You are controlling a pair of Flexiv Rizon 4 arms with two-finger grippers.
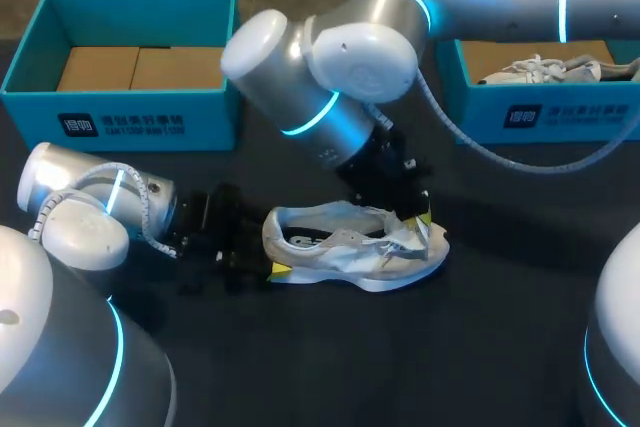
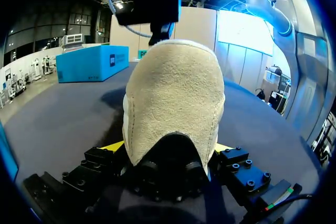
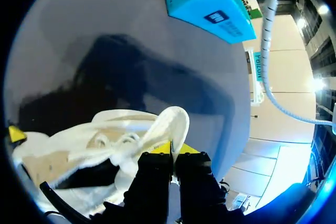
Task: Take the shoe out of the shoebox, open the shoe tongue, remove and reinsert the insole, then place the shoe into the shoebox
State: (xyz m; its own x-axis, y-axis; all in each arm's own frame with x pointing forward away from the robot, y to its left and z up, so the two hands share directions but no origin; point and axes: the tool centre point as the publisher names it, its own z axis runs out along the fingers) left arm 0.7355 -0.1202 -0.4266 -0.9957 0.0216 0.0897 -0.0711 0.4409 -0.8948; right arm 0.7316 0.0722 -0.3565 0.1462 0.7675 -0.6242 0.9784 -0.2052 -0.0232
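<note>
Lying on its sole on the dark table, between the two arms and outside both boxes, the white shoe is seen with its heel toward the left arm and its toe toward the right. The heel is held by the left gripper, which is set low on the table. In the left wrist view the beige suede heel of the shoe is seen clasped from both sides by the left gripper, a yellow tip showing at each side of it. The right gripper is brought down from above onto the front of the shoe. In the right wrist view the fingers of the right gripper are seen nearly together, with the white tongue pinched between them and lifted up away from the laces. Behind the shoe, well apart from it, the left shoebox is seen with brown cardboard inside, and the right shoebox with a second white shoe in it.
</note>
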